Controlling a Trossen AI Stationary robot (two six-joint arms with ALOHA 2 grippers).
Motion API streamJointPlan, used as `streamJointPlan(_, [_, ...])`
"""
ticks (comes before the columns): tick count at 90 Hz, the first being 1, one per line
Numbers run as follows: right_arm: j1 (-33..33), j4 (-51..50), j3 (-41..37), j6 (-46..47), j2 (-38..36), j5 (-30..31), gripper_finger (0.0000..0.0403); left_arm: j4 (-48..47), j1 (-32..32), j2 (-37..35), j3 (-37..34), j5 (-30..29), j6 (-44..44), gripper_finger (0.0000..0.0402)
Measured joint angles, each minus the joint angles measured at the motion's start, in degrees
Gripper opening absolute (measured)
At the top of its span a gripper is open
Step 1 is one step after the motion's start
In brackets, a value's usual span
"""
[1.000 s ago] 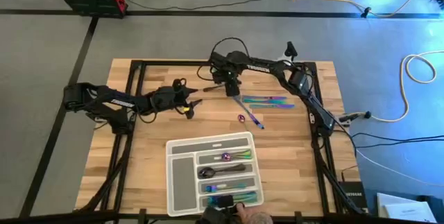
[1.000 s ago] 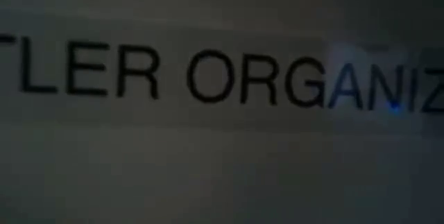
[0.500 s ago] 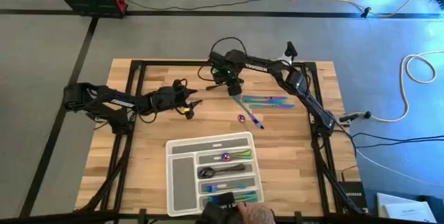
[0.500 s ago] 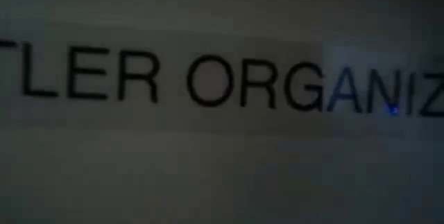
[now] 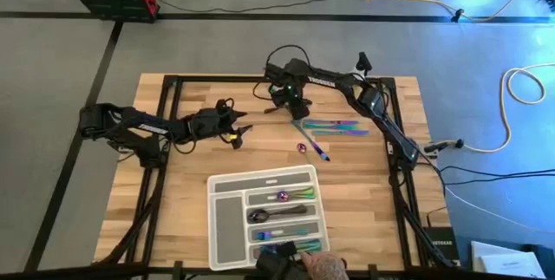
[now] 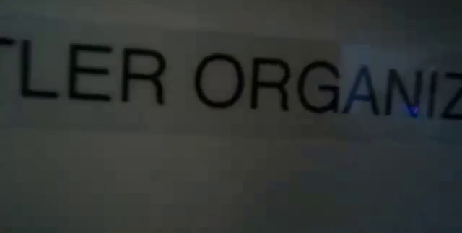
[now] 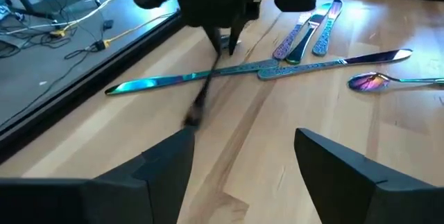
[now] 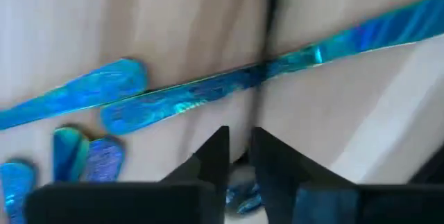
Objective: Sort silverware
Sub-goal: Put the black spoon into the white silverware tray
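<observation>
My right hand [image 5: 296, 110], near the surface's far edge, pinches a dark utensil [image 7: 208, 89] lying across an iridescent knife [image 7: 229, 71]; lifting may drag the knife or slip.

Two arms, one tray [image 5: 227, 215], one loose spoon [image 7: 378, 80], several iridescent utensils [image 5: 334, 126].

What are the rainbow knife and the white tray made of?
The rainbow knife looks like metal with a shiny coating: its colour runs from teal to blue to purple and it glints like a mirror. The white tray looks like plastic, since it is milky, smooth, and moulded into compartments with rounded corners. The table under them looks like pale wood, with grain lines and plank seams.
</observation>
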Motion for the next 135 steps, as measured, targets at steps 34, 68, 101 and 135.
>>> streamJointPlan(34, [0.08, -1.86, -0.03, 2.58, 0.22, 1.85, 0.0038, 0.01, -0.02, 0.00, 0.00, 0.01, -0.30, 0.0235])
streamJointPlan(68, [0.13, -3.77, -0.66, 5.85, 0.15, 1.15, 0.0091, -0.54, -0.07, 0.00, 0.00, 0.01, -0.96, 0.0235])
streamJointPlan(101, [0.15, -4.38, -2.45, 8.44, 0.14, 2.33, 0.0133, -1.42, -0.07, 0.00, 0.00, 0.01, -1.44, 0.0235])
streamJointPlan(135, [0.19, -3.84, -2.45, 9.52, 0.14, 2.98, 0.0079, -1.41, -0.07, 0.00, 0.00, 0.02, -1.62, 0.0235])
